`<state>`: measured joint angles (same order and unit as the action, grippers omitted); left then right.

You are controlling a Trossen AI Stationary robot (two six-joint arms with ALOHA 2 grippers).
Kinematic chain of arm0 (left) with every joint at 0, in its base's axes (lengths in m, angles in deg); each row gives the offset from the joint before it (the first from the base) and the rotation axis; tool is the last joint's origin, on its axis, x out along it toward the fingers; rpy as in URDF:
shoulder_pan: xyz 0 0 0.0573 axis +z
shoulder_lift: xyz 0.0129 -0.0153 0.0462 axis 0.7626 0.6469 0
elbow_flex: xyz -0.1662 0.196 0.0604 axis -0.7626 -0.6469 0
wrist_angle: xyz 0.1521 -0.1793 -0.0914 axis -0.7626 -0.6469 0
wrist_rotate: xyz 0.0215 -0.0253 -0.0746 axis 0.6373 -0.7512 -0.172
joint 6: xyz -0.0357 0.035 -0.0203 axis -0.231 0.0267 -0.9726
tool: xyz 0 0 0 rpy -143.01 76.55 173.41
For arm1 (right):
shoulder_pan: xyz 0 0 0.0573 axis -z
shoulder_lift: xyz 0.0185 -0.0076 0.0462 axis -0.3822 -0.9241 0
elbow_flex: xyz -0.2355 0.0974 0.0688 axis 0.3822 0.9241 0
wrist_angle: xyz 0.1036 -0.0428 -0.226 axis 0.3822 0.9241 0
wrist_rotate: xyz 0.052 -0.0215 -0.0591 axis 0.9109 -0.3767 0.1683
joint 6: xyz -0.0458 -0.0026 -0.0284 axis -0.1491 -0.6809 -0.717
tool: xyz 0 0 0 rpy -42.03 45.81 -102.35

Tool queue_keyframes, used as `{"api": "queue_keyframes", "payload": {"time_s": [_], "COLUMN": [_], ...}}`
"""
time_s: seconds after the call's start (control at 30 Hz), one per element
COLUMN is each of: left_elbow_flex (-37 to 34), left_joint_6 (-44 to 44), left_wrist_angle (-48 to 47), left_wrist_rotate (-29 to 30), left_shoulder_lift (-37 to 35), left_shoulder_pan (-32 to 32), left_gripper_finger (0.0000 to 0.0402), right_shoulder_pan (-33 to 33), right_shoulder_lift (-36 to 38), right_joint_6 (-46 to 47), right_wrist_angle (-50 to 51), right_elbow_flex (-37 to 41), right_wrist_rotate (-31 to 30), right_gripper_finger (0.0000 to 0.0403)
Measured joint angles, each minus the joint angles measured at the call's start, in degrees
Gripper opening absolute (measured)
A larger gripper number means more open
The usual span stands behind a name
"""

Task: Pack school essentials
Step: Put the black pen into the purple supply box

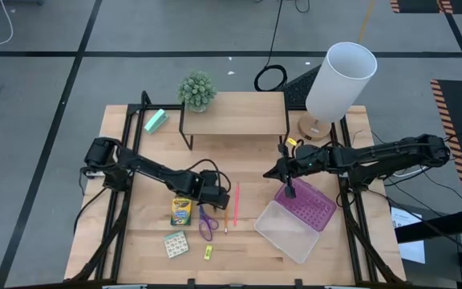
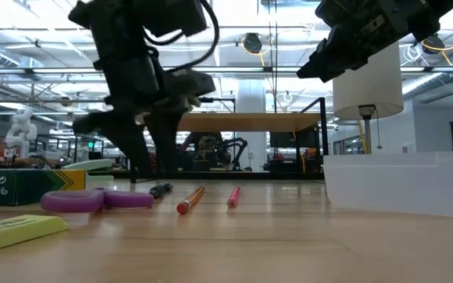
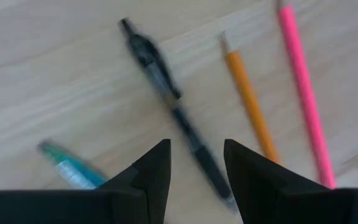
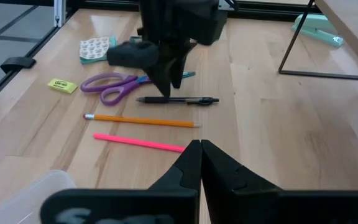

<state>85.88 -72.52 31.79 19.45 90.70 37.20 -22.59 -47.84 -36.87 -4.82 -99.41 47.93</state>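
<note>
While the left gripper [image 3: 194,163] hangs with jaws parted over the slim black plastic pen [image 3: 174,111], the right gripper [image 4: 200,163] hovers clenched above the table [image 1: 247,253].

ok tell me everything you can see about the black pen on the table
The black pen is slim and dark, with a narrow tip and a clip along its barrel; it looks like plastic. It lies flat on the wooden table, beside the orange pencil and apart from it. The left gripper is right above it, fingers open either side of the barrel. Nothing appears to grip it yet.
</note>
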Motion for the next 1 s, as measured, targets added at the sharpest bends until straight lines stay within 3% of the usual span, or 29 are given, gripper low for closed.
{"api": "queue_keyframes", "payload": {"time_s": [0.37,0.7,1.0], "left_elbow_flex": [0.1,0.2,0.0], "left_joint_6": [-0.1,4.5,5.6], "left_wrist_angle": [1.2,0.7,-0.4], "left_wrist_rotate": [-3.5,-3.2,-2.5], "left_shoulder_lift": [3.3,4.3,4.4], "left_shoulder_pan": [0.6,1.2,1.3], "left_gripper_finger": [0.0152,0.015,0.0072], "right_shoulder_pan": [0.0,0.0,0.0], "right_shoulder_lift": [0.0,0.0,0.0], "right_joint_6": [0.0,0.0,0.0], "right_wrist_angle": [-0.5,-0.9,-1.1], "right_elbow_flex": [0.0,0.0,0.0], "right_wrist_rotate": [0.0,0.0,0.0], "right_gripper_finger": [0.0,0.0,0.0]}}
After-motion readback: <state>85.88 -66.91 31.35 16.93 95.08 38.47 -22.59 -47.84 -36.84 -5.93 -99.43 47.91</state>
